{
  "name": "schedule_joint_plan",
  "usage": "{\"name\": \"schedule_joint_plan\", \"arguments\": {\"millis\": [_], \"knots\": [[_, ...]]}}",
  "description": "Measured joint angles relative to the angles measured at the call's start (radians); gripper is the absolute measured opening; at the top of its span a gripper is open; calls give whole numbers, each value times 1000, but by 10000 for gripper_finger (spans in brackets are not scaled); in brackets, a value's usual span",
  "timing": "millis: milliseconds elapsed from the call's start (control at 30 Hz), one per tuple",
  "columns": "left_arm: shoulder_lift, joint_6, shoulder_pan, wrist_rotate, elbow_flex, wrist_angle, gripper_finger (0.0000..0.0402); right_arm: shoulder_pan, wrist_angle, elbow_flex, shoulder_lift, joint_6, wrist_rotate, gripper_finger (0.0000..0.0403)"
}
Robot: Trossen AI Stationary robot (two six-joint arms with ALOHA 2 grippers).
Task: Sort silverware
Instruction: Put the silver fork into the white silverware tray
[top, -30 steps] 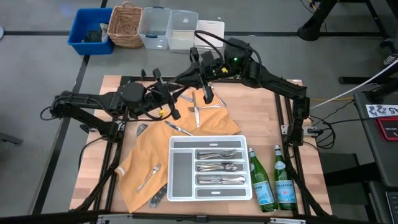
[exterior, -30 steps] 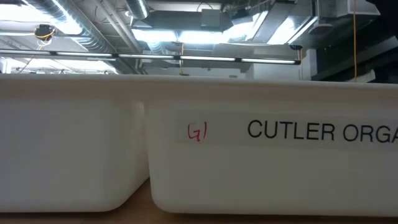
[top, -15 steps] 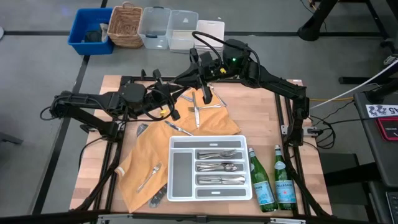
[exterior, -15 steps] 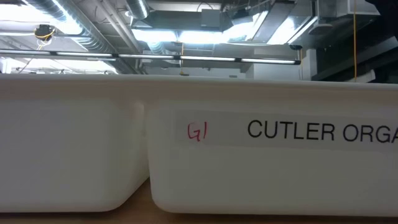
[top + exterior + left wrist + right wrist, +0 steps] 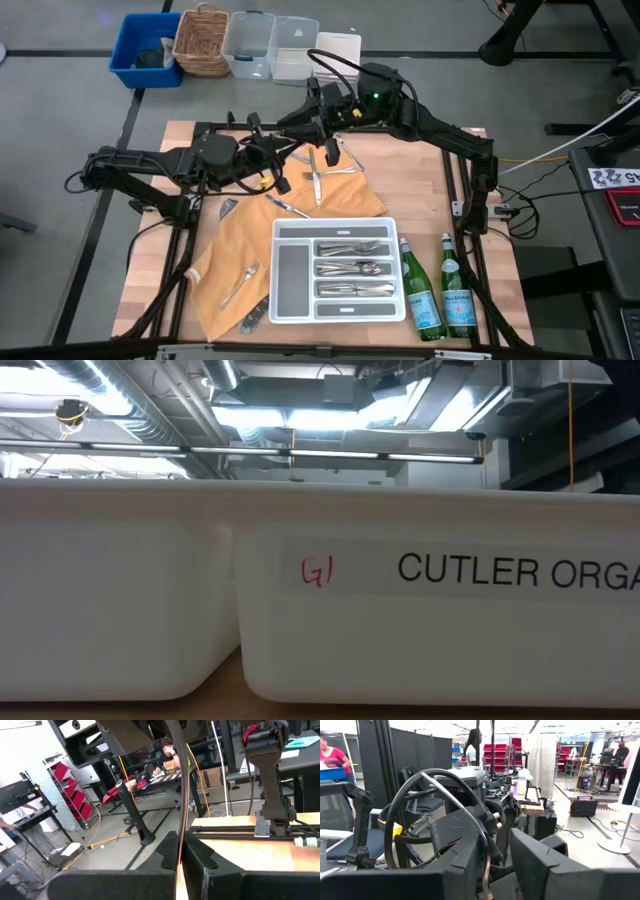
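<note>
High over the table's far middle, my left gripper [image 5: 292,158] points level and is shut on a slim piece of silverware [image 5: 181,820], seen edge-on. My right gripper [image 5: 322,150] faces it, open, with a finger on each side of the same piece [image 5: 485,865]. More silverware [image 5: 314,180] lies on the wood and on the orange cloth [image 5: 250,240], including a fork [image 5: 240,285]. Sorted pieces [image 5: 350,268] fill three compartments of the white tray [image 5: 338,222]. My left gripper pinches the slim silver piece between its two fingers [image 5: 197,857], holding it at one end [image 5: 179,865]; which end, I cannot tell. The piece rises out of the fingers toward the right gripper. It is lifted clear of the table.
Two green bottles [image 5: 420,300] [image 5: 456,300] lie right of the tray. Dark-handled utensils [image 5: 225,208] [image 5: 252,318] lie at the cloth's edges. A blue bin [image 5: 145,45], a wicker basket [image 5: 203,40] and clear tubs [image 5: 270,45] sit beyond the far edge. The tray's wall [image 5: 400,640] fills the low view.
My right gripper has opened and let go of the silver piece. The piece stays in my left gripper, which has kept still.
</note>
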Motion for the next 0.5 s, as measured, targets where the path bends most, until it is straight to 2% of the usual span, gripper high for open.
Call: {"name": "schedule_joint_plan", "arguments": {"millis": [167,500], "knots": [[0,-32,0,2,0,-52,0,-7,-79,0,-14,-9,9,123],[3,-105,2,5,-2,-130,0,-20,-429,2,-72,-132,167,124]]}}
